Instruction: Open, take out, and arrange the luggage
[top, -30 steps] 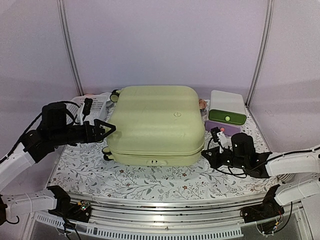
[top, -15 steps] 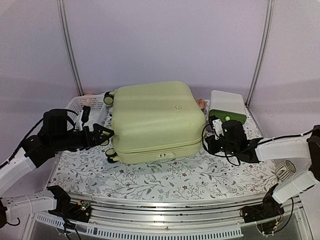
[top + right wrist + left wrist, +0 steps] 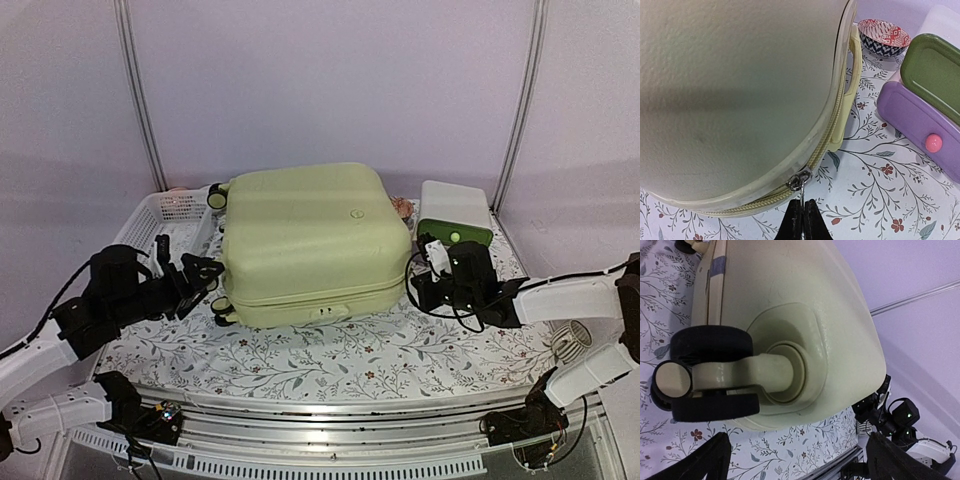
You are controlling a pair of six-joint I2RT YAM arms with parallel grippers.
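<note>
- Top external view: the luggage (image 3: 310, 245) lies closed on the flower-patterned table (image 3: 330, 350), between the two arms, with its wheels toward the left.
- Left gripper (image 3: 200, 275) sits just beside the near left corner of the case. Its jaws are spread wide with nothing between them.
- Right gripper (image 3: 420, 290) is at the near right corner of the case, low against the seam.
- Right wrist view adds what the overhead cannot. The fingertips (image 3: 796, 220) are pressed together on the thin tab of the zipper pull (image 3: 801, 181), at the curve of the zip. A patterned bowl (image 3: 884, 36) and a box with a green drawer (image 3: 935, 75) over a purple one stand beyond.
- Left wrist view shows a black-and-cream wheel (image 3: 710, 372) on its stem straight ahead of the open fingers (image 3: 707, 460), apart from them.
- Left arm reaches in low from the left with its forearm near level. The right arm stretches in from the right, its wrist bent toward the case.
- From above the shell looks slightly tipped, though that is hard to judge.
- White basket (image 3: 165, 215) stands behind the left gripper, beside the case.
</note>
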